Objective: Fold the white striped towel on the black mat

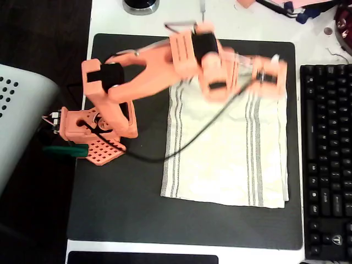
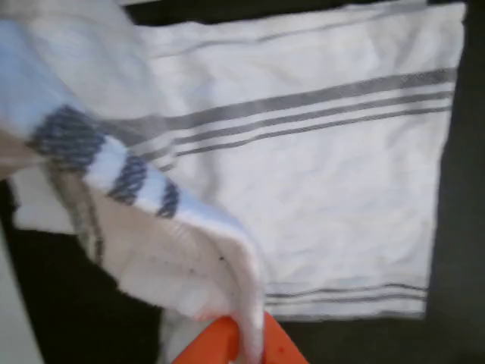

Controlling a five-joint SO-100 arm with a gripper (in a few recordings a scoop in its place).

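White striped towel (image 1: 225, 157), just one, lies on the single black mat (image 1: 121, 192) toward its right edge. One orange pincer (image 1: 268, 76) at the mat's upper right corner pinches the towel's corner, lifted in the wrist view (image 2: 151, 227).

Orange plastic arm (image 1: 148, 71) with black motor blocks, a perforated orange base (image 1: 99, 135) and a trailing black cable (image 1: 181, 146).

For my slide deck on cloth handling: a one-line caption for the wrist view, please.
Orange gripper lifts a corner of the white striped towel above the black mat.
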